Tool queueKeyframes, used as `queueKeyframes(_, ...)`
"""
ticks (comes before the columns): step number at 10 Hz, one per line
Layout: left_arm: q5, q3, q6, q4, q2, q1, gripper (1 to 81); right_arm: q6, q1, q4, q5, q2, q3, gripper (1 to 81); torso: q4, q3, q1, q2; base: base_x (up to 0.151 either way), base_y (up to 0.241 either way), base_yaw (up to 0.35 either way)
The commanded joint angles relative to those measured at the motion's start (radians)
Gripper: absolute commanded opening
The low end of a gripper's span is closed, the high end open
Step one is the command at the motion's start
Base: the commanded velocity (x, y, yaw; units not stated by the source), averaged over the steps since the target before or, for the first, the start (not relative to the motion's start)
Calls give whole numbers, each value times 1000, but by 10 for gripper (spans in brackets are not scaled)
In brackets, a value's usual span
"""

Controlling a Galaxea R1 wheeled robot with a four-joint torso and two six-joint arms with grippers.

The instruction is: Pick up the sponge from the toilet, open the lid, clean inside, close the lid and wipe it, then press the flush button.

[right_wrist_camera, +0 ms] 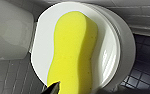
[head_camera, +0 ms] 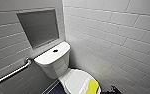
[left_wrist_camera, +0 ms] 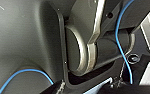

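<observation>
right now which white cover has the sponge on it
The oval lid: the yellow sponge lies on it. The rectangular tank cover bears just the small dark flush button.

support: closed lid (right_wrist_camera: 41,50) of toilet (head_camera: 53,60) | on it: yellow sponge (right_wrist_camera: 73,50) lying flat | toilet on dark tiled floor (right_wrist_camera: 143,72)

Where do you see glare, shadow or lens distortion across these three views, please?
Head view: the wide lens slants the wall tiles and the grab bar; the wall recess is shadowed. Right wrist view: glare streaks on the lid beside the sponge. Left wrist view: dim, with the blue cable standing out.
</observation>
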Motion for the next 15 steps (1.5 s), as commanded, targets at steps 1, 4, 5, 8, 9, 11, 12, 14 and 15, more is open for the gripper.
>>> queueKeyframes(1, 78, 18, 6, -6, -2, 23, 811, 5, 135, 13, -37, -30, 15, 811, 0, -77, -2, 3, 0, 0, 0)
queueKeyframes(4, 80, 35, 6, -2, 8, 55, 811, 5, 158, 13, -37, -30, 15, 811, 0, -47, 14, -26, 0, 0, 0)
queueKeyframes(5, 80, 36, 9, 4, 25, 76, 811, 5, 161, 13, -37, -30, 12, 811, 0, -73, 17, -28, 0, 0, 0)
queueKeyframes(8, 86, 29, 20, 8, 54, 101, 811, 5, 184, 13, -39, -21, 6, 811, 0, -86, 19, -28, 0, 0, 0)
queueKeyframes(9, 87, 29, 21, 8, 54, 105, 811, 10, 187, 12, -40, -12, 3, 811, 0, -86, 19, -28, 0, 0, 0)
queueKeyframes(11, 86, 29, 21, 8, 54, 113, 811, 14, 189, 10, -40, 34, -35, 811, 0, -86, 19, -29, 0, 0, 0)
queueKeyframes(12, 84, 29, 21, 6, 51, 113, 811, 14, 184, 10, -40, 68, -69, 811, 0, -86, 19, -29, 0, 0, 0)
queueKeyframes(14, 81, 29, 21, 1, 41, 116, 811, 13, 178, 7, -40, 137, -147, 811, 0, -86, 19, -29, 0, 0, 0)
queueKeyframes(15, 80, 29, 20, -2, 38, 115, 811, 13, 175, 5, -40, 163, -183, 811, 0, -86, 19, -29, 0, 0, 0)
